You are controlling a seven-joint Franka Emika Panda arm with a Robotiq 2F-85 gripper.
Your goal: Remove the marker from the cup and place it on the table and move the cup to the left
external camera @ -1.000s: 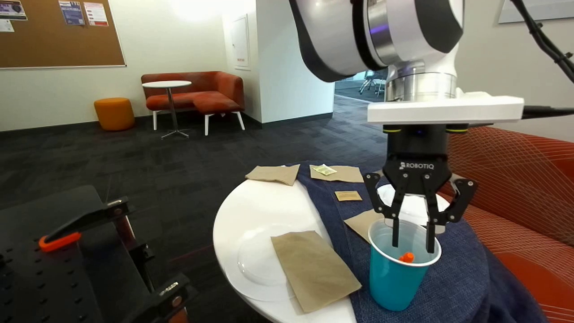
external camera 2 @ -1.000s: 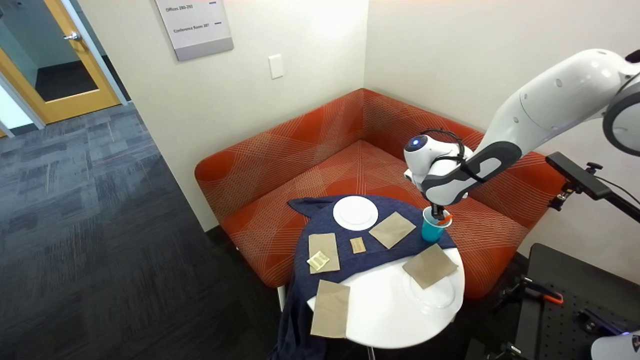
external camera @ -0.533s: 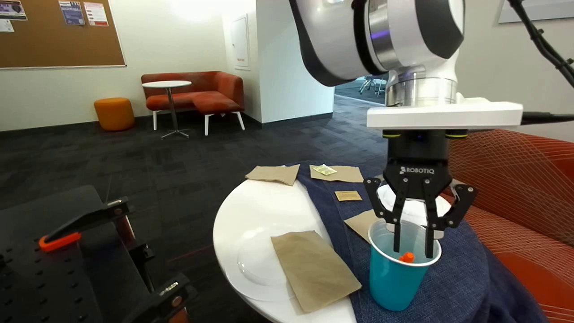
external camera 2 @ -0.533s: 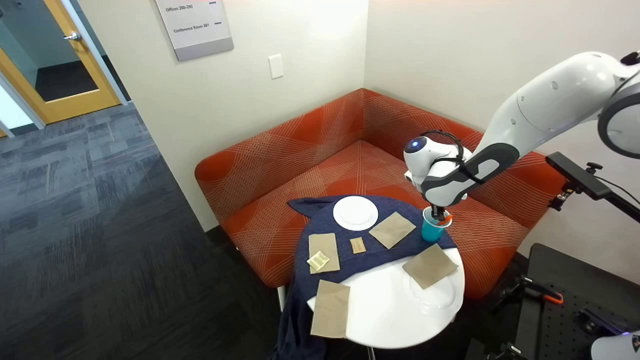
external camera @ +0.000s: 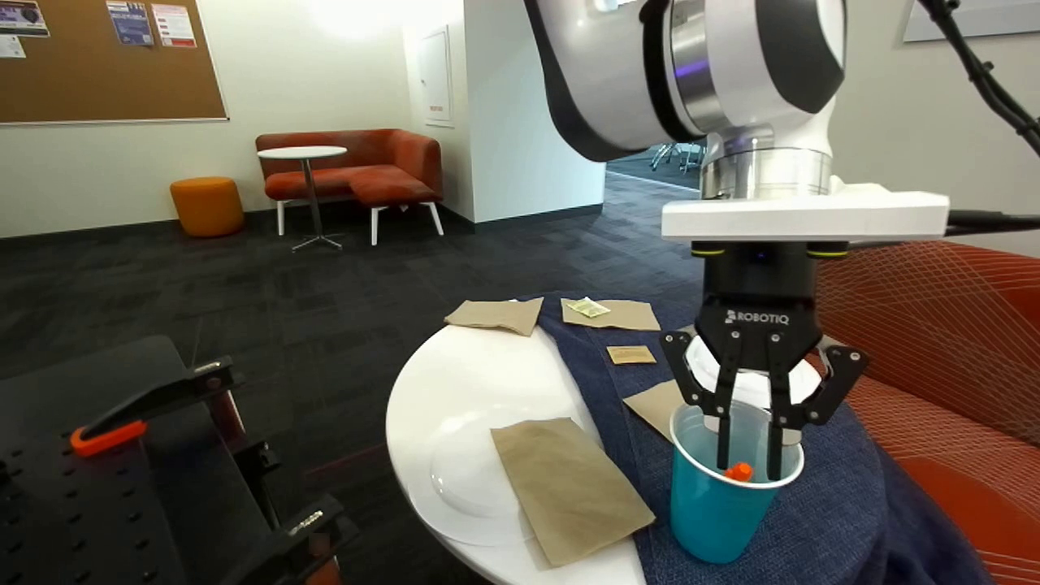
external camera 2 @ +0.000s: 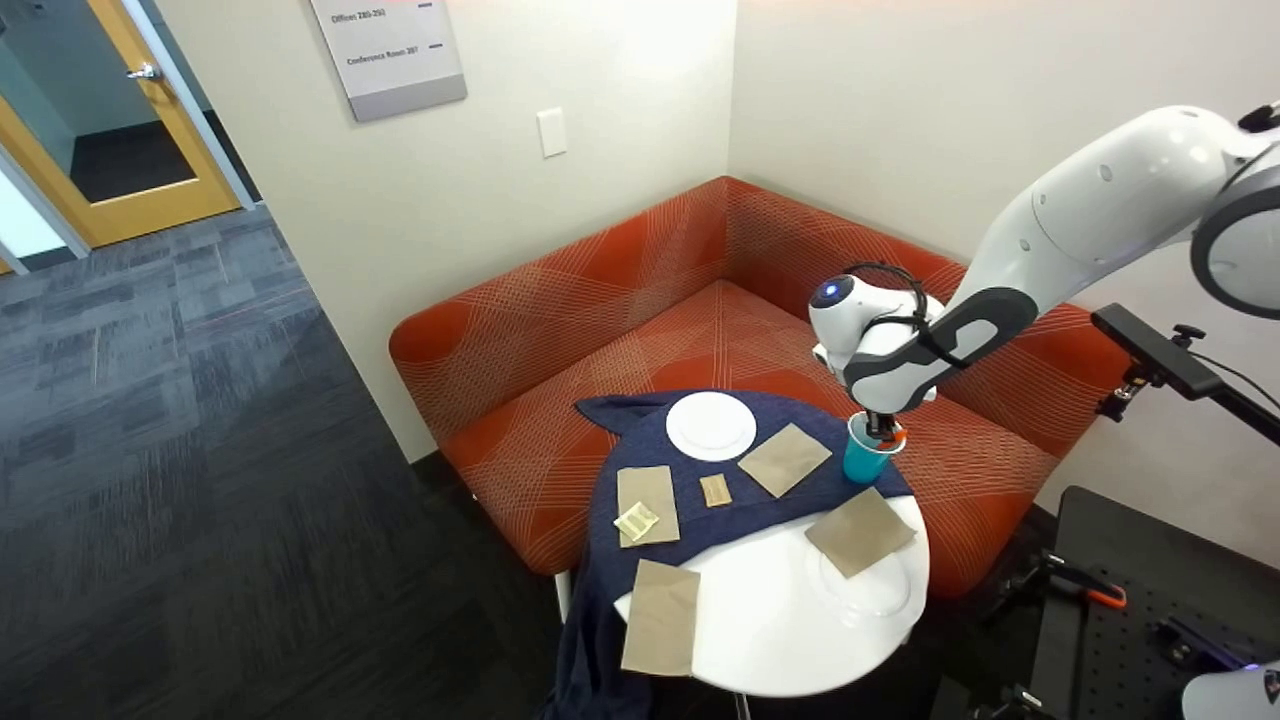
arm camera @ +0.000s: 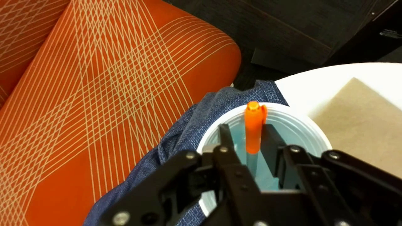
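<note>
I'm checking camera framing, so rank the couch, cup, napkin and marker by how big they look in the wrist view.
1. Couch, largest.
2. Cup and napkin, unranked: the gripper hides part of one, the picture's edge cuts the other.
3. Marker, smallest.

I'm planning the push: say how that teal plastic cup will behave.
The teal plastic cup may tip if pushed high, since it tapers downward. It looks thin-walled, so probably light and flexible. The navy cloth beneath may slow it.
</note>
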